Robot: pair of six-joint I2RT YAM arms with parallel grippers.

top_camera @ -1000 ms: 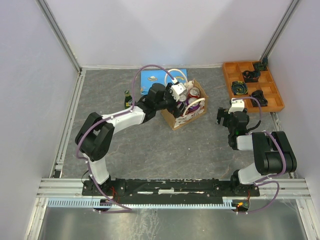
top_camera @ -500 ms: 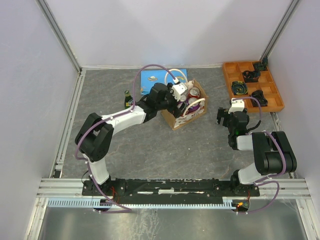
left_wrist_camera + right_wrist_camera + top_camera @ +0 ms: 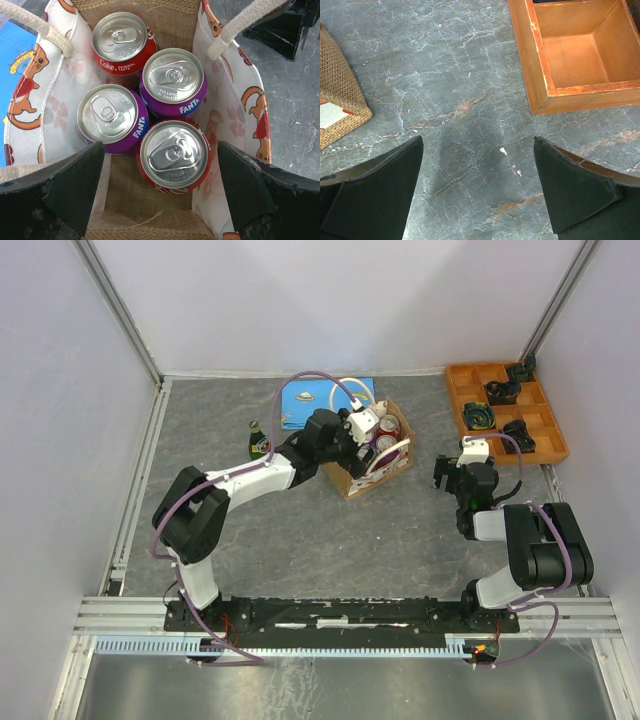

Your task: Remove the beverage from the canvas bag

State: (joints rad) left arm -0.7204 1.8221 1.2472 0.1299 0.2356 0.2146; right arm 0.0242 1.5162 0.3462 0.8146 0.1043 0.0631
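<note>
Left wrist view first, since that's where we get the good look: we're staring straight down into the canvas bag (image 3: pixel 227 115), and four cans stand upright in it, packed close together. At the far end is a Coke can (image 3: pixel 122 37). Next to it sits a purple Fanta can (image 3: pixel 172 77), with a second Fanta can (image 3: pixel 110 115) on the left. Closest to the camera is a red can (image 3: pixel 175 155) whose label we can't read. The white rope handles (image 3: pixel 42 27) loop up on either side.

The left gripper (image 3: pixel 160 150) hangs over the bag's mouth with its jaws spread wide, one on each side of that near red can, and nothing is pinched between them.

From the top external view, the bag (image 3: pixel 352 483) sits mid-counter, just in front of a flat blue picture book (image 3: pixel 300 395). The left gripper (image 3: pixel 365 432) is right above it. A small green bottle (image 3: pixel 256 438) stands off to the bag's left, and an orange tray (image 3: pixel 549 430) sits in the far right corner.

The right gripper (image 3: pixel 455 475) is parked between the bag and the tray. Its own camera shows the jaws apart over bare grey counter (image 3: pixel 470 100), holding nothing, with a corner of the tray (image 3: pixel 540 65) and a burlap corner of the bag (image 3: pixel 337 95) in shot.
</note>
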